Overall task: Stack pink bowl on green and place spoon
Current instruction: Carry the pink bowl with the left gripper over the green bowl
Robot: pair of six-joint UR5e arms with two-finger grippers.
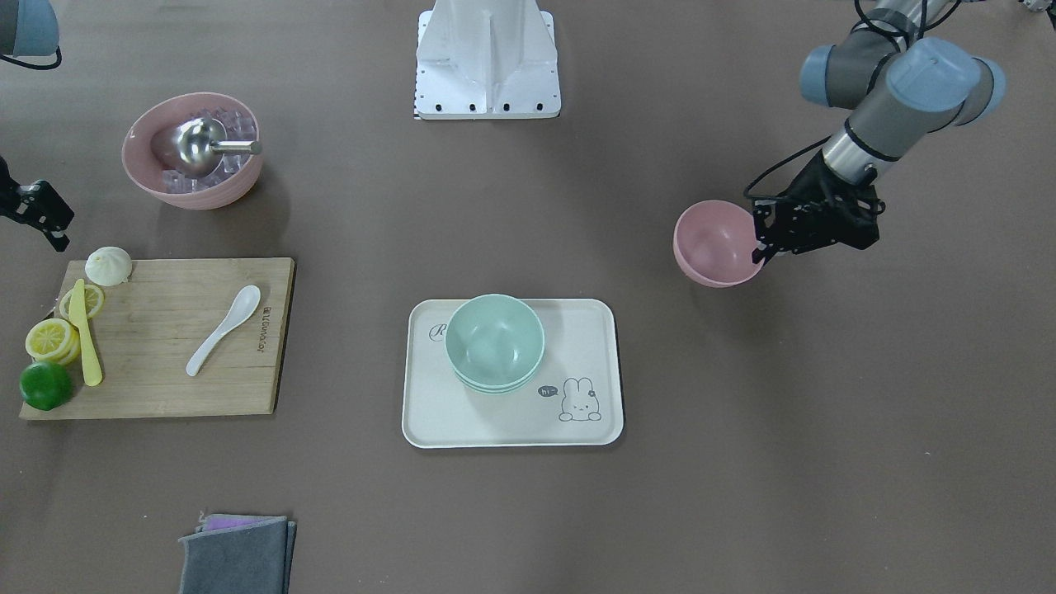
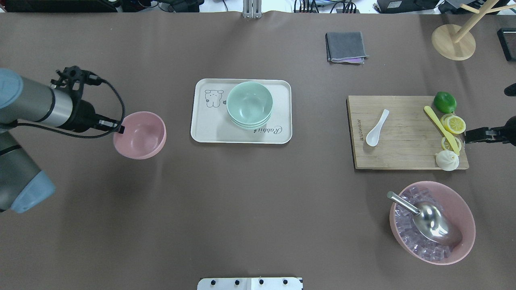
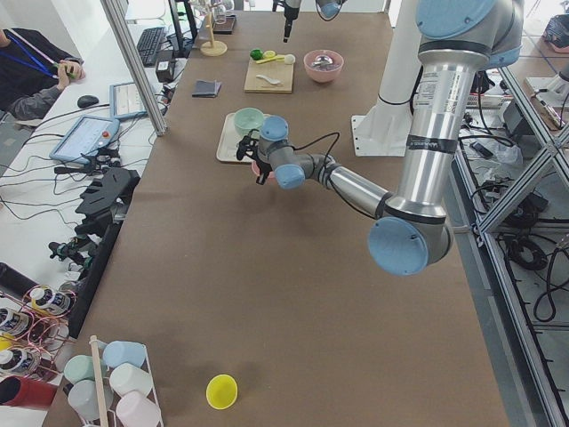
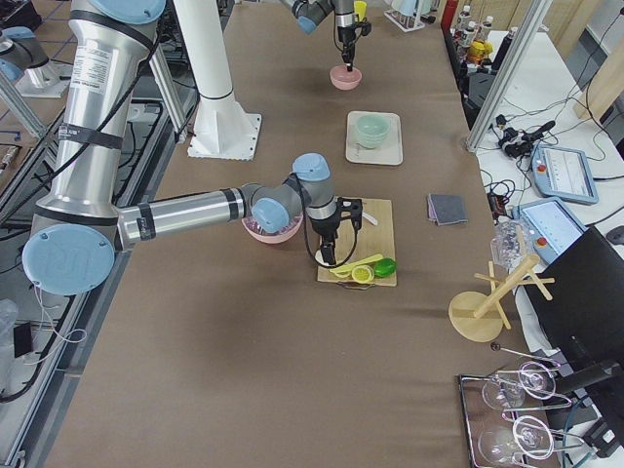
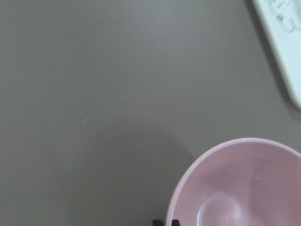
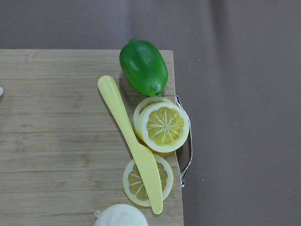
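**Left gripper.** The left gripper is closed in a pinch on the near rim of the small pink bowl, one finger inside the wall and one outside. The bowl hangs forward of the fingertips, mouth up. Its offset shadow suggests it is clear of the table.

**Target.** The stack of green bowls stands on the rabbit-print tray. It lies ahead of the gripper, beyond the held bowl's far rim and well apart from it.

**Step in hand, as judged.** Carry the pink bowl to the green stack.
- Keep the rim level, since a one-sided pinch invites tilt.
- Raise the base above the green rim before crossing the tray edge.
- Centre bowl over bowl, not gripper over bowl, because the grip sits off to one side.
- Lower until it nests, then release.

**Right gripper.** The right gripper hovers at the cutting board's lemon end. I cannot tell its finger gap. The white spoon lies on the board beyond it, untouched.
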